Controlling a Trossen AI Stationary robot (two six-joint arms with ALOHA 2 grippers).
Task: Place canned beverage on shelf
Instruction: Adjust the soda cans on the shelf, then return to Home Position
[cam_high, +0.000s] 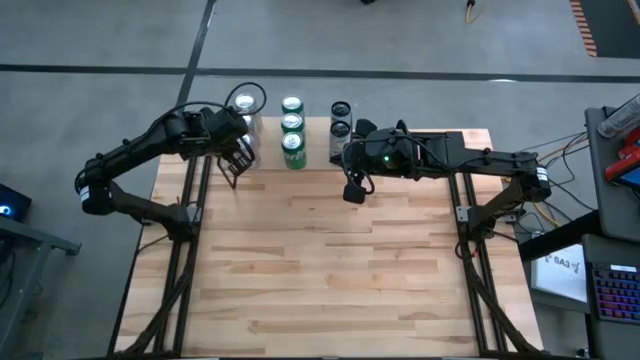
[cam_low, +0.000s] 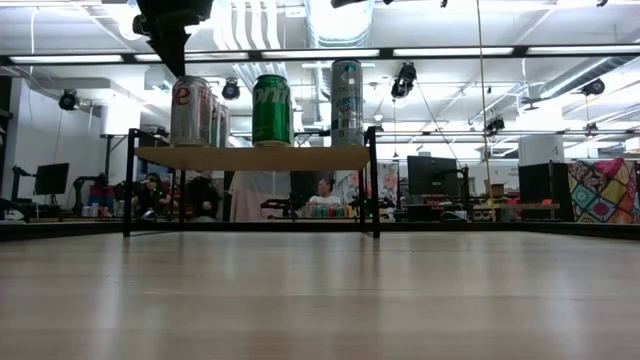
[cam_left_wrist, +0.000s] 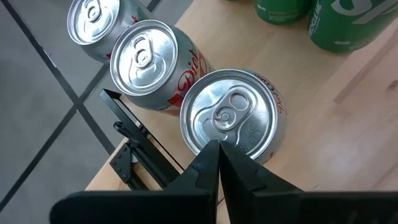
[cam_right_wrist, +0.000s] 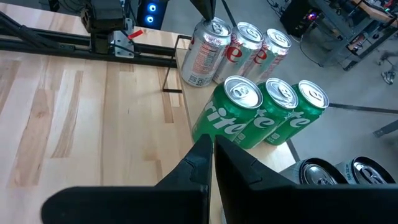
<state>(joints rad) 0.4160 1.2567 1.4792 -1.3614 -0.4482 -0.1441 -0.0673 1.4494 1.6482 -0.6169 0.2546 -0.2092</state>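
Left pincer (cam_left_wrist: 219, 152) fully closed, empty, hovering just above nearest silver can (cam_left_wrist: 233, 118) at shelf (cam_low: 250, 158) edge; a dip could tip it off. Right pincer (cam_right_wrist: 210, 149) closed, empty, near green cans (cam_right_wrist: 258, 112).

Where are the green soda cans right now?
In the high view, the three green cans stand in a row in the middle of the shelf at the table's far edge, between the silver cans and the pale cans.

Three can rows crowd the shelf (cam_high: 300, 160) beyond both arms' closed fingers; behind the fingers, the counter (cam_high: 330, 270) lies open.
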